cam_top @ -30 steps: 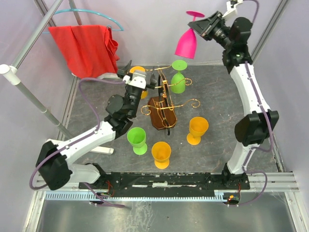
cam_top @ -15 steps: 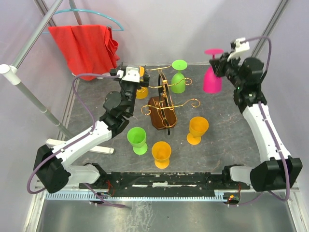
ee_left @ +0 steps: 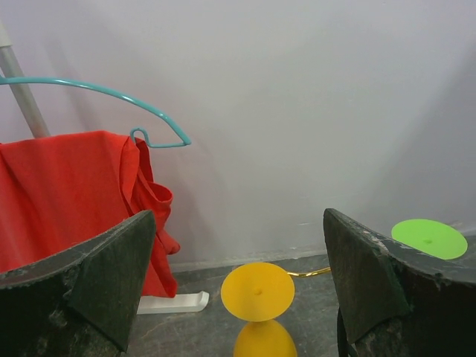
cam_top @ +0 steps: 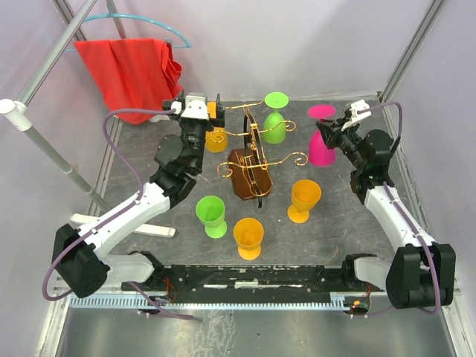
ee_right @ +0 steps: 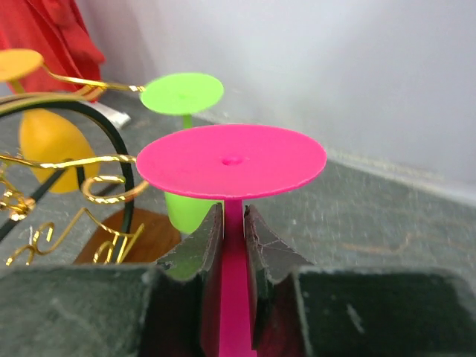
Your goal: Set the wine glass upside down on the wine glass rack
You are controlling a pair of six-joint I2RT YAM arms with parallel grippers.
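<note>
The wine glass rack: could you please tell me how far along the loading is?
Done: a green glass and an orange glass hang upside down on the wine glass rack. In hand: the right gripper holds the inverted pink glass by its stem, beside the rack, not yet on a wire. Left: hang it; three glasses stand upright on the table.

I take the rack as dial centre. On its arms hang the far glass, at 12 o'clock, and the left glass, at 10. The cloth is further out that way. The right glass, foot up, is off the rack at 2. Upright on the table are the 4 o'clock glass, the 6 o'clock glass and the 7 o'clock glass.
</note>
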